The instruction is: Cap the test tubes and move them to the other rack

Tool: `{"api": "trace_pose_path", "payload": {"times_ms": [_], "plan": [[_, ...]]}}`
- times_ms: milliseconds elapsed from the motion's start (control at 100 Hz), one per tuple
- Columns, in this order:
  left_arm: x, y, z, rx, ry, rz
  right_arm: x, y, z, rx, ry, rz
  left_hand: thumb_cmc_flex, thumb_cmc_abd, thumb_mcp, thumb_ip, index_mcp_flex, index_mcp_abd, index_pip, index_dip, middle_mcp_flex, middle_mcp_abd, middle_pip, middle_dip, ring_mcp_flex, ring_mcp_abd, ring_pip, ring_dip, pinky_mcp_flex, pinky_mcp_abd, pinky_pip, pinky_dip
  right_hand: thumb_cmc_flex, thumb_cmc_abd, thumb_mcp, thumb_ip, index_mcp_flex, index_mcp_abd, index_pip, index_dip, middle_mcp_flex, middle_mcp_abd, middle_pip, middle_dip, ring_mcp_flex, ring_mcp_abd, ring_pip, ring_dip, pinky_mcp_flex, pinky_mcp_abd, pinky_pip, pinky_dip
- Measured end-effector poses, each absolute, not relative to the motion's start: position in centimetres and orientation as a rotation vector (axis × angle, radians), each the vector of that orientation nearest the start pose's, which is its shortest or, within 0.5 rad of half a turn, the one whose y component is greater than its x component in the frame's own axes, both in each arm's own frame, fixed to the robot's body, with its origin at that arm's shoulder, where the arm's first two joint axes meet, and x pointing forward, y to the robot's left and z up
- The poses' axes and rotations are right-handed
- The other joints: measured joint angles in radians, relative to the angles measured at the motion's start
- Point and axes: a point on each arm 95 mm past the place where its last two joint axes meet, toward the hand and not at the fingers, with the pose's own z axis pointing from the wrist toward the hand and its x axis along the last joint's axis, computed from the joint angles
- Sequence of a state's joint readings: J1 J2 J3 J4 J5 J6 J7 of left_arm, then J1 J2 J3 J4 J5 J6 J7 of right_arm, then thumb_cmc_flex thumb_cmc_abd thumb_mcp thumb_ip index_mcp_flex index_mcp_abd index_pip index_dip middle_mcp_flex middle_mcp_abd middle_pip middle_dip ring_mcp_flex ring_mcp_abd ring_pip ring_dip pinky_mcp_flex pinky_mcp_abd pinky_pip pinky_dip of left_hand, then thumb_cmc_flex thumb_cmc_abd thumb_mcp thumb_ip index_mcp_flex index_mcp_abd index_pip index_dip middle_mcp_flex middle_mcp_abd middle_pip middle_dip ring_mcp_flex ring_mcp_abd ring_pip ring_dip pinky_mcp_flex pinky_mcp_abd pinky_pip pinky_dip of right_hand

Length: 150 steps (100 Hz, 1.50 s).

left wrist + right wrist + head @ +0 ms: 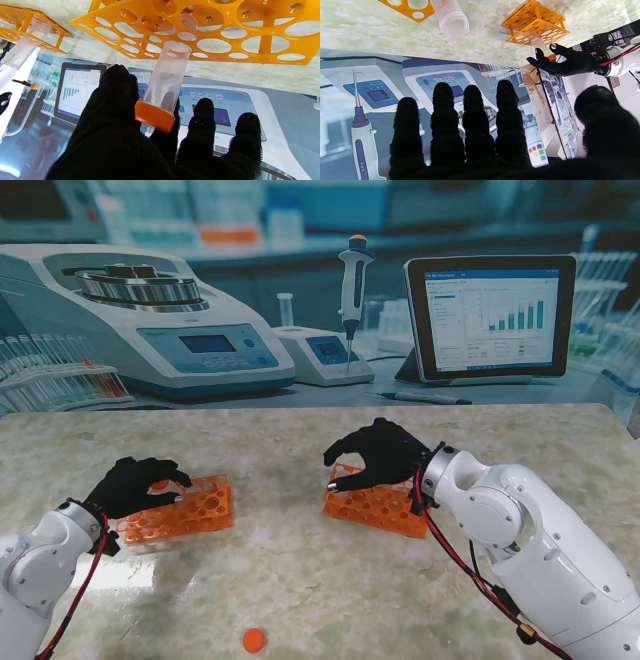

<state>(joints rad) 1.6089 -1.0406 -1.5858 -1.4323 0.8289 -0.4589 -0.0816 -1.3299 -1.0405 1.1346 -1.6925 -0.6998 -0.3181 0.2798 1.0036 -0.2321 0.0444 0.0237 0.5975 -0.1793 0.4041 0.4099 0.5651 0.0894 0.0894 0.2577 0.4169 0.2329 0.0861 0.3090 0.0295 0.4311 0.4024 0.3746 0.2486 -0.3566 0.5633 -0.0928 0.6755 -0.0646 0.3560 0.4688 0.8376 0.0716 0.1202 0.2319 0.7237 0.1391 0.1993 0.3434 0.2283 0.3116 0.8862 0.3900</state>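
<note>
Orange plastic is marking everything that matters: two racks on the marble-patterned table (330, 600), a screw cap on a tube, and a loose cap (254, 640) lying at the bottom centre of the stand view.

Left of centre in that view, the left hand (135, 485) is hovering over the left rack (185, 510). Its wrist camera is showing it opening around the cap end of a capped test tube (166, 80), thumb on one side and a finger behind, with the tube's lower part through a hole in the rack's top plate. So the step in hand looks like letting go of a capped tube seated in this rack. The next move is calling for drawing the open hand away from the standing tube.

Right of centre, the right hand (380, 455) is arching over the right rack (375, 505). Its wrist view is showing four straight, spread fingers (476, 117) and a thumb apart, holding nothing, with an uncapped tube (451, 18) leaning out of that rack at the upper left of the frame. That tube, and the loose cap, are probably next.

From the stand view both hands are covering the tubes, so I cannot count them there.
</note>
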Motion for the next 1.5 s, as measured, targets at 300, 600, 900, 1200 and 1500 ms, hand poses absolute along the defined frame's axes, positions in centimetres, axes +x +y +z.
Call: {"api": "trace_pose_path", "payload": {"times_ms": [300, 600, 900, 1200, 1500], "plan": [[40.3, 14.4, -32.3, -1.314, 1.526, -1.551, 42.8, 5.5, -22.9, 0.990, 1.833, 1.863, -0.047, 0.069, 0.000, 0.002, -0.028, 0.010, -0.052, -0.045, -0.057, 0.001, -0.018, -0.046, -0.085, -0.030, -0.022, -0.035, -0.038, -0.018, -0.110, -0.011, 0.000, 0.000, 0.000, 0.000, 0.000, 0.000, 0.000, 0.000, 0.000, 0.000, 0.000, 0.000, 0.000, 0.000, 0.000, 0.000, -0.002, 0.000, 0.000, 0.000], [40.9, 14.1, -32.2, -1.303, 1.531, -1.555, 42.7, 5.4, -22.8, 0.986, 1.831, 1.865, -0.060, 0.100, -0.011, 0.002, -0.045, 0.023, -0.077, -0.071, -0.086, 0.001, -0.019, -0.061, -0.121, -0.045, -0.029, -0.048, -0.065, -0.050, -0.182, -0.011, 0.000, 0.000, 0.000, 0.000, 0.000, 0.000, 0.000, 0.000, 0.000, 0.000, 0.000, 0.000, 0.000, 0.000, 0.000, 0.000, -0.002, 0.000, -0.001, 0.000], [41.8, 14.0, -32.4, -1.309, 1.563, -1.529, 42.5, 5.2, -22.9, 0.990, 1.825, 1.863, -0.073, 0.143, -0.016, 0.002, -0.072, 0.056, -0.100, -0.094, -0.101, -0.006, -0.019, -0.063, -0.154, -0.078, -0.041, -0.061, -0.077, -0.072, -0.234, -0.011, 0.000, 0.000, 0.000, 0.000, 0.000, 0.000, 0.000, 0.000, 0.000, 0.000, 0.000, 0.000, 0.000, 0.000, 0.000, 0.000, -0.002, 0.000, -0.001, 0.001], [42.8, 14.0, -33.0, -1.335, 1.554, -1.521, 42.3, 5.1, -22.9, 0.983, 1.825, 1.868, -0.073, 0.159, -0.022, 0.002, -0.080, 0.059, -0.108, -0.095, -0.118, -0.008, -0.027, -0.071, -0.179, -0.091, -0.041, -0.062, -0.087, -0.085, -0.259, -0.011, 0.000, 0.000, 0.000, 0.000, 0.000, 0.000, 0.000, 0.000, 0.000, 0.000, 0.000, 0.000, 0.000, 0.000, 0.000, 0.000, -0.003, 0.000, -0.006, 0.002], [43.6, 13.9, -33.2, -1.352, 1.546, -1.525, 42.2, 5.1, -22.9, 0.976, 1.826, 1.872, -0.073, 0.160, -0.024, 0.002, -0.087, 0.059, -0.108, -0.096, -0.118, -0.013, -0.027, -0.083, -0.179, -0.096, -0.041, -0.062, -0.087, -0.087, -0.274, -0.011, 0.000, 0.000, 0.000, 0.000, 0.000, 0.000, 0.000, 0.000, 0.000, 0.000, 0.000, 0.000, -0.011, 0.000, 0.000, 0.000, -0.008, 0.000, -0.010, 0.002]]}}
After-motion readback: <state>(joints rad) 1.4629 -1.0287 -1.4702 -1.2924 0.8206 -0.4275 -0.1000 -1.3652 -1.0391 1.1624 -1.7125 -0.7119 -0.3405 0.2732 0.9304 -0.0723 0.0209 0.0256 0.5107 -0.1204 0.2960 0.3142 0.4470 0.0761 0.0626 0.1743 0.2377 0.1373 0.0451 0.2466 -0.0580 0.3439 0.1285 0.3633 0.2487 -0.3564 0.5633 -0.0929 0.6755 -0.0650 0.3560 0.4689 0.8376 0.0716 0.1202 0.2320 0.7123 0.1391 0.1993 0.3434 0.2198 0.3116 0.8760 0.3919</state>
